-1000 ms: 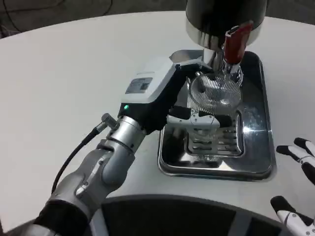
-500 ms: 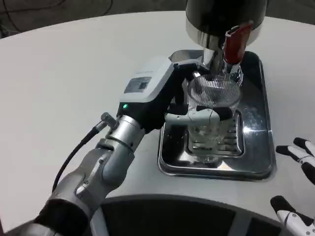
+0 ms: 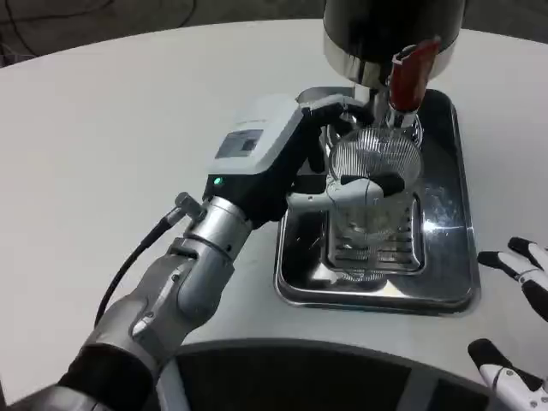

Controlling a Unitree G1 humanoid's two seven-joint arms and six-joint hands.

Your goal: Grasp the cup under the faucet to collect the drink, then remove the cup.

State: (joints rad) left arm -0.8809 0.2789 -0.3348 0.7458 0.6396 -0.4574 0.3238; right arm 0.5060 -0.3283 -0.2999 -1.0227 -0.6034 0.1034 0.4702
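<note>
The left robot hand (image 3: 330, 163) grips the clear ribbed cup (image 3: 372, 184), fingers wrapped around it, holding it under the red-handled faucet (image 3: 409, 73) above the steel drip tray (image 3: 445, 282). At the desk's (image 3: 103, 154) near right, the right robot hand (image 3: 514, 317) rests with fingers spread, holding nothing.

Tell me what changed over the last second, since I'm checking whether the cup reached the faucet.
The left hand, gripping the clear cup, righted it from a tilt toward the camera and rose a little, while the cup's mouth stayed beneath the red-handled faucet. The metal drip tray, the dispenser and the waiting right hand stayed put.
</note>
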